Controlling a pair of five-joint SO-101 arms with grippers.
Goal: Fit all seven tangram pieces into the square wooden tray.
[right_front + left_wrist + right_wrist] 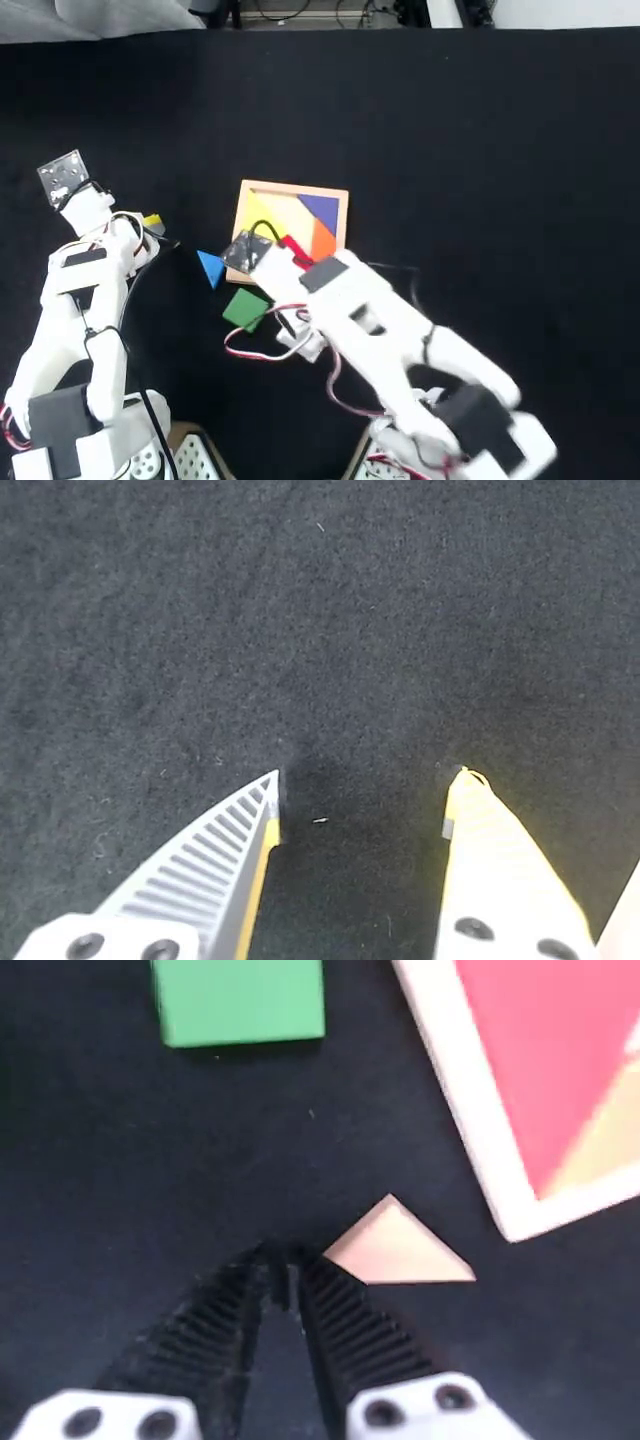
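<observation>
— How far along are you?

— Past halfway, I reckon. From above I count four pieces in the tray (pixel 296 187) at mid-frame: yellow (pixel 258 212), purple (pixel 322 209), orange (pixel 322 240) and red (pixel 293 246). My right arm (pixel 380 330) covers the tray's lower-right corner, so I can't vouch for how they sit there.

— And what's left?

— Three, all on the desk (pixel 480 150). The blue triangle (pixel 209 268) lies just left of the tray. The green square (pixel 245 308) is below it, near the tray's lower-left corner. The third is a small pink triangle (pixel 395 1250), which I see from the right wrist, just off the tray's corner.

— Holding anything?

— No. The right gripper (pixel 285 1258) has its jaws pressed together on nothing, tips right beside the pink triangle; I can't tell if they touch it. The left gripper (pixel 368 777) sits at the frame's left, well apart from the pieces, jaws spread over bare cloth (pixel 300 600).

— What are the pieces like?

— Flat, hard-edged, in solid matte colours. They look thin, so I judge them awkward to pinch off the fuzzy black cloth. The tray is pale wood with a raised rim.
</observation>
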